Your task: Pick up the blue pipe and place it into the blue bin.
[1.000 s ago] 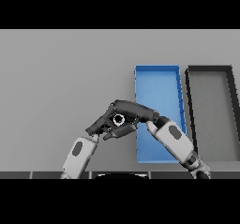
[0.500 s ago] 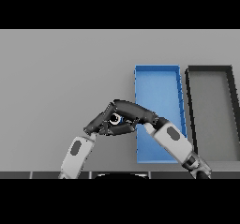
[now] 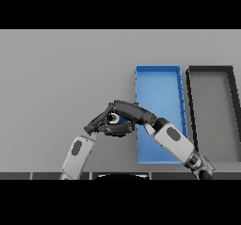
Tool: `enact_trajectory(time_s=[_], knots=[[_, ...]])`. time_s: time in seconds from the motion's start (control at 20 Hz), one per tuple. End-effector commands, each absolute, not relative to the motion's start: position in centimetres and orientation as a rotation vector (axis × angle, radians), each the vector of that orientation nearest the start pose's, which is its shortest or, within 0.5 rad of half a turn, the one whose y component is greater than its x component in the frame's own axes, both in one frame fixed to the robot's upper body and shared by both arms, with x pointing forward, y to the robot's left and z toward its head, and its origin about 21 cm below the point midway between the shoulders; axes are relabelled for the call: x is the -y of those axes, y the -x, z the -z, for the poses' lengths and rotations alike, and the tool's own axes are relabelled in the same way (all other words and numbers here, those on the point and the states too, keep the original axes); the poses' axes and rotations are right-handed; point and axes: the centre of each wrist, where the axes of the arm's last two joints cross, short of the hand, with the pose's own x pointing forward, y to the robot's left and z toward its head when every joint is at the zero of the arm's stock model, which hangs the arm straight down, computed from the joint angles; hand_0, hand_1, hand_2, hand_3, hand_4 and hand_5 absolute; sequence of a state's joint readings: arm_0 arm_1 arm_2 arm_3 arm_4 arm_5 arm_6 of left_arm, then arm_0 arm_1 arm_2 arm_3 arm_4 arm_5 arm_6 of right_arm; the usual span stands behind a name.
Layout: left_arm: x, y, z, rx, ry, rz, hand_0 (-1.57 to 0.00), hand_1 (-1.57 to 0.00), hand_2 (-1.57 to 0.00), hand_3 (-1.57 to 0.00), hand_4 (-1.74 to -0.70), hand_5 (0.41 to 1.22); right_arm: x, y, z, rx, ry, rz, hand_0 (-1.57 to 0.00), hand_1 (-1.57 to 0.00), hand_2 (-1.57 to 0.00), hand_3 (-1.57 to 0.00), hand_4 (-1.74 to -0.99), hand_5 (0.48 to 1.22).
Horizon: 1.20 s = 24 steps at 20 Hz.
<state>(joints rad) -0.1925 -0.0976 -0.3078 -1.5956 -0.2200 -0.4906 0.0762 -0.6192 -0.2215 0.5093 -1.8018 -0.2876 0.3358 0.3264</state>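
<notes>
stage: pipe grasped, not binned | right hand (image 3: 129, 115) curled round blue pipe (image 3: 114, 119), lower centre, just left of blue bin (image 3: 157, 73) | left hand (image 3: 96, 124) touching it, fingers unclear | left: carry right, release

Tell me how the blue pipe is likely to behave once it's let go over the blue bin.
The blue pipe, seen only as a small patch between the right hand and left hand, looks light. If it is round, it may roll, though the blue bin's raised walls should contain it.
</notes>
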Motion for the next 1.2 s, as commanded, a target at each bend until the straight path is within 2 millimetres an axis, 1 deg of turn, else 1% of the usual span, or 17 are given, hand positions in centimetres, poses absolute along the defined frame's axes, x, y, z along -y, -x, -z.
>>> enact_trajectory(time_s=[0.0, 0.1, 0.2, 0.25, 0.35, 0.4, 0.55, 0.6, 0.7, 0.75, 0.8, 0.9, 0.95, 1.0, 1.05, 1.1, 1.15], knots=[[-10.8, -26.7, -5.4, 1.584, 0.497, 0.852, -0.10, -0.09, -0.09, -0.08, -0.97, 0.603, 8.7, -27.1, -18.4, 1.703, -0.653, -1.150, -1.57, -1.57, -1.57, -1.57, -1.740, 1.219], [-11.2, -26.1, -4.8, 1.584, 0.479, 0.858, -0.06, -0.06, -0.06, -0.05, -0.96, 0.538, 9.0, -26.8, -18.5, 1.705, -0.690, -1.116, -1.57, -1.57, -1.57, -1.57, -1.741, 1.220], [-11.1, -26.5, -4.5, 1.573, 0.449, 0.862, -0.04, -0.04, -0.04, -0.03, -0.94, 0.495, 9.2, -27.2, -18.4, 1.698, -0.723, -1.074, -1.57, -1.57, -1.57, -1.57, -1.741, 1.220], [-11.1, -26.7, -4.7, 1.580, 0.440, 0.862, -0.03, -0.03, -0.03, -0.03, -0.93, 0.484, 8.9, -27.3, -18.6, 1.678, -0.762, -1.048, -1.57, -1.57, -1.57, -1.57, -1.741, 1.220], [-11.1, -26.7, -4.4, 1.570, 0.448, 0.862, -0.02, -0.02, -0.02, -0.02, -0.92, 0.474, 9.0, -27.2, -20.1, 1.679, -0.811, -1.007, -1.57, -1.57, -1.57, -1.57, -1.741, 1.221], [-11.1, -26.8, -4.6, 1.572, 0.448, 0.867, -0.02, -0.01, -0.01, -0.01, -0.91, 0.470, 9.1, -27.4, -21.9, 1.690, -0.837, -0.967, -1.57, -1.57, -1.57, -1.57, -1.741, 1.221], [-10.8, -26.4, -4.5, 1.558, 0.464, 0.872, -0.01, -0.01, -0.01, -0.01, -0.91, 0.450, 9.1, -28.3, -25.0, 1.682, -0.882, -0.938, -1.57, -1.57, -1.57, -1.57, -1.741, 1.221], [-10.9, -26.4, -4.6, 1.566, 0.464, 0.872, -0.01, -0.01, -0.01, 0.00, -0.91, 0.445, 9.2, -28.5, -26.5, 1.696, -0.908, -0.951, -1.57, -1.57, -1.57, -1.57, -1.741, 1.221], [-11.1, -26.6, -4.6, 1.551, 0.458, 0.869, 0.00, 0.00, 0.00, 0.00, -0.91, 0.437, 10.0, -29.3, -29.3, 1.762, -0.949, -0.923, -1.57, -1.57, -1.57, -1.57, -1.741, 1.221], [-11.3, -26.8, -4.7, 1.547, 0.450, 0.866, 0.00, 0.00, 0.00, 0.00, -0.91, 0.435, 10.5, -29.8, -30.1, 1.805, -0.914, -0.887, -1.57, -1.57, -1.57, -1.57, -1.741, 1.221], [-11.5, -27.0, -4.9, 1.553, 0.447, 0.868, 0.00, 0.00, 0.00, 0.00, -0.90, 0.433, 11.2, -30.3, -31.6, 1.867, -0.865, -0.822, -1.57, -1.57, -1.57, -1.57, -1.741, 1.221], [-11.2, -26.8, -4.8, 1.543, 0.443, 0.881, 0.00, 0.00, 0.00, 0.00, -0.90, 0.430, 12.3, -31.5, -33.9, 1.920, -0.748, -0.751, -1.57, -1.57, -1.57, -1.57, -1.741, 1.221], [-11.7, -26.9, -4.7, 1.545, 0.434, 0.882, 0.00, 0.00, 0.00, 0.00, -0.89, 0.428, 12.8, -32.2, -34.4, 1.926, -0.705, -0.725, -1.57, -1.57, -1.57, -1.57, -1.741, 1.221], [-11.5, -26.8, -4.3, 1.533, 0.439, 0.885, 0.00, 0.00, 0.00, 0.00, -0.89, 0.425, 13.7, -33.2, -34.5, 1.920, -0.657, -0.677, -1.57, -1.57, -1.57, -1.57, -1.741, 1.221], [-11.6, -26.7, -4.6, 1.546, 0.441, 0.882, 0.00, 0.00, 0.00, 0.00, -0.89, 0.421, 14.6, -34.2, -34.7, 1.915, -0.614, -0.641, -1.57, -1.57, -1.57, -1.57, -1.741, 1.221], [-11.1, -26.7, -4.9, 1.553, 0.441, 0.879, 0.00, 0.00, 0.00, 0.00, -0.89, 0.415, 15.6, -35.1, -34.5, 1.908, -0.566, -0.610, -1.57, -1.57, -1.57, -1.57, -1.741, 1.221], [-11.3, -26.7, -5.0, 1.558, 0.435, 0.879, 0.00, 0.00, 0.00, 0.00, -0.89, 0.412, 16.4, -35.7, -34.1, 1.909, -0.524, -0.601, -1.57, -1.57, -1.57, -1.57, -1.741, 1.221]])
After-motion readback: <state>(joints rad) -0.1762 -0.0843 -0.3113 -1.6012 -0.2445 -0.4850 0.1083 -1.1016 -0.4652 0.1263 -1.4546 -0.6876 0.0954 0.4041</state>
